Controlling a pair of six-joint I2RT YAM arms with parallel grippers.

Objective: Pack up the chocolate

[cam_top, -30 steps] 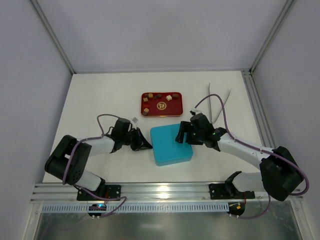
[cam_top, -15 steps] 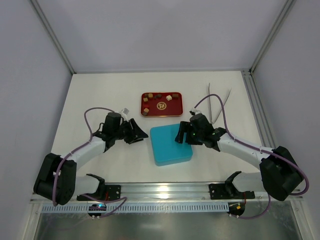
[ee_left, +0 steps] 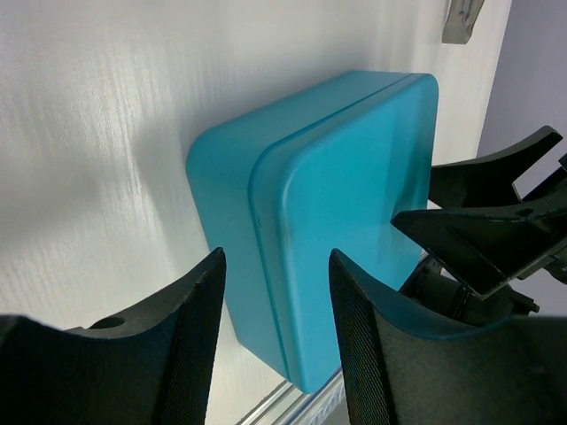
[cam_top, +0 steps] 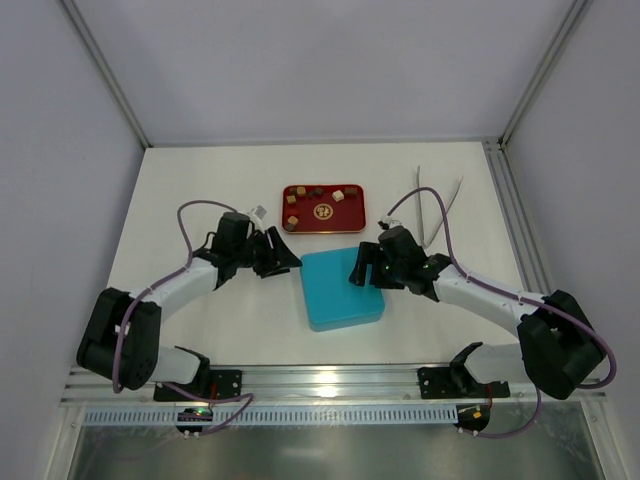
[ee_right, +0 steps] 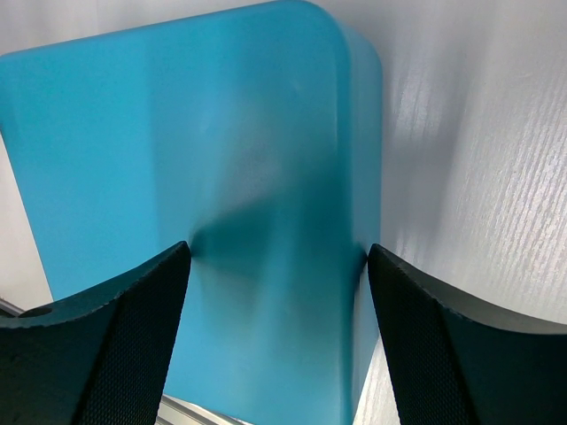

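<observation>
The chocolate (cam_top: 339, 196) lies loose in the red tray (cam_top: 352, 218) at the far centre of the table (cam_top: 200, 190). The teal box (cam_top: 340, 295), lid on, sits just nearer, between both grippers. The left gripper (cam_top: 287, 259) is spread and empty beside the box's far-left corner. The right gripper (cam_top: 360, 268) is spread wide at the far-right edge; contact cannot be confirmed. Tongs (cam_top: 432, 205) lie right of the tray.

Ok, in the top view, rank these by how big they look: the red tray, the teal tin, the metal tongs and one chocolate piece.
1. teal tin, the biggest footprint
2. red tray, about as wide but shallower
3. metal tongs, long but very thin
4. chocolate piece, tiny
</observation>
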